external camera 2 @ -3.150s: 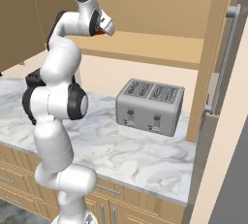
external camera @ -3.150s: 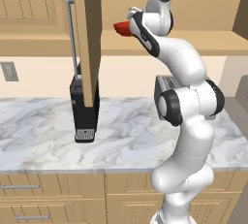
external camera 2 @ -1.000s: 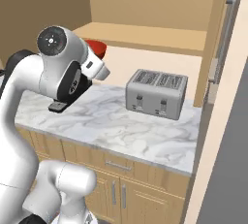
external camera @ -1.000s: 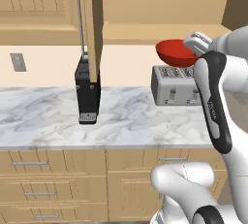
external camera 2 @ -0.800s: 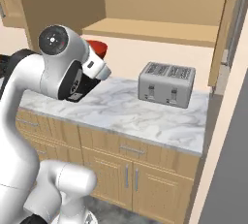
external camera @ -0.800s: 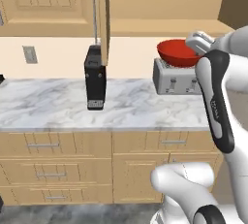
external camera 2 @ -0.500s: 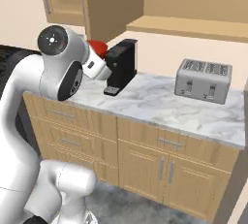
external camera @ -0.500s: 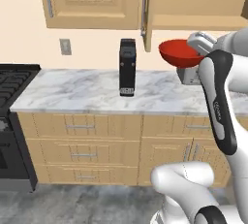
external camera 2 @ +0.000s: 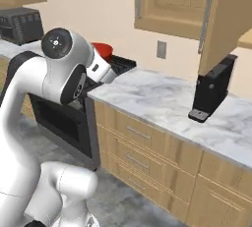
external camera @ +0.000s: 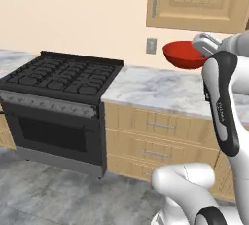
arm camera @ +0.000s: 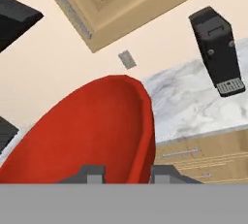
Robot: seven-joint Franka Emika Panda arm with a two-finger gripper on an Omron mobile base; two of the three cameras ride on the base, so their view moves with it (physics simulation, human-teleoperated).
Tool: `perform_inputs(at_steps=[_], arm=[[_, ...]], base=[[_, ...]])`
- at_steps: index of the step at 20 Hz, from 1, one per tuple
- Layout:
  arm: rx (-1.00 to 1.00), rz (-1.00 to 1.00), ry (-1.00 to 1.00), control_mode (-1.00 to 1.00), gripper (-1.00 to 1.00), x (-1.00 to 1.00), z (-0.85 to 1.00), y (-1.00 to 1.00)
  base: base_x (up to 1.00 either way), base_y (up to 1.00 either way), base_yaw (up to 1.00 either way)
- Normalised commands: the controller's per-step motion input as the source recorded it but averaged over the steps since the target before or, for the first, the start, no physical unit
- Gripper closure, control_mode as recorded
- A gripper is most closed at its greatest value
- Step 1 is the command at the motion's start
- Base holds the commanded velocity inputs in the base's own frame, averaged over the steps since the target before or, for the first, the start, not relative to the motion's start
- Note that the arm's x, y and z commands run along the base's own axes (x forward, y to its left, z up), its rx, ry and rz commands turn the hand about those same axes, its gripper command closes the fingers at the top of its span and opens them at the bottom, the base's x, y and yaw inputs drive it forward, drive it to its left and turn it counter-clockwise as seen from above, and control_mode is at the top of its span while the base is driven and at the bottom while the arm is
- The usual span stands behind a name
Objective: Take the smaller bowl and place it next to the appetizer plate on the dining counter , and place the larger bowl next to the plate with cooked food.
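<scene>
The smaller bowl (external camera: 184, 55), shallow and glossy red, hangs in the air above the marble counter. My gripper (external camera: 204, 43) is shut on its rim at the right side. From the right base view the bowl (external camera 2: 103, 50) peeks out behind my upper arm, with the gripper (external camera 2: 100, 67) just under it. In the hand view the bowl (arm camera: 92, 136) rises large from between the fingertips (arm camera: 92, 172), its rim held between them. The appetizer plate, the dining counter, the larger bowl and the plate with cooked food are out of view.
A black stove (external camera: 63, 75) stands left of the marble top over wooden cabinets (external camera: 151, 90). A black coffee machine (external camera 2: 214, 88) sits on that top under an open cabinet door (external camera 2: 224, 19). Wall cabinets (external camera: 194, 0) hang above. Grey floor lies in front.
The whole picture has shifted as the base moved: the toaster has left view and the stove has come in. The red bowl stays in my gripper, held the same way.
</scene>
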Motion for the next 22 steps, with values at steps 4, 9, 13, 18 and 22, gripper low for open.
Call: perform_inputs(at_steps=[4,9,13,18,22], arm=[[0.0,0.0,0.0,1.0,1.0,0.0,0.0,0.0],[0.0,0.0,0.0,1.0,1.0,0.0,0.0,0.0],[0.0,0.0,0.0,1.0,1.0,0.0,0.0,0.0],[0.0,0.0,0.0,1.0,1.0,0.0,0.0,0.0],[0.0,0.0,0.0,1.0,1.0,0.0,0.0,0.0]], base=[[0.53,0.88,0.62],[0.66,0.93,0.57],[0.74,0.99,0.51],[0.94,1.0,0.44],[1.0,1.0,0.4]])
